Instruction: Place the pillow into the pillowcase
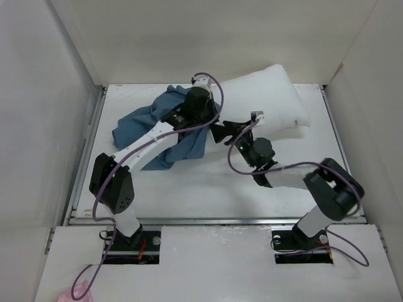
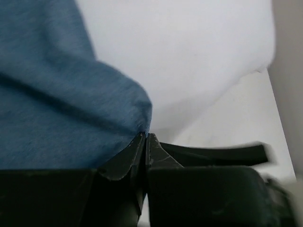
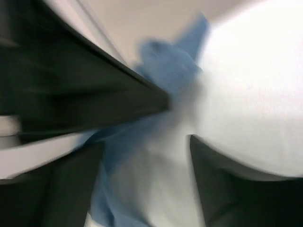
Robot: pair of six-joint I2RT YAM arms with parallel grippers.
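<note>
The white pillow (image 1: 271,100) lies at the back of the table, its left end against the blue pillowcase (image 1: 148,129), which is bunched at the left. My left gripper (image 1: 200,106) is over that junction. In the left wrist view it (image 2: 146,137) is shut on an edge of the pillowcase (image 2: 57,113), with the pillow (image 2: 189,56) just beyond. My right gripper (image 1: 228,130) reaches in from the right to the pillow's near left corner. In the blurred right wrist view it (image 3: 147,165) is open, with the pillow (image 3: 246,90) and blue cloth (image 3: 170,66) between its fingers.
White walls (image 1: 44,113) close in the table on the left, back and right. The left gripper's black fingers reach in close in front of the right wrist camera. The table's front edge (image 1: 214,220) runs just ahead of the arm bases.
</note>
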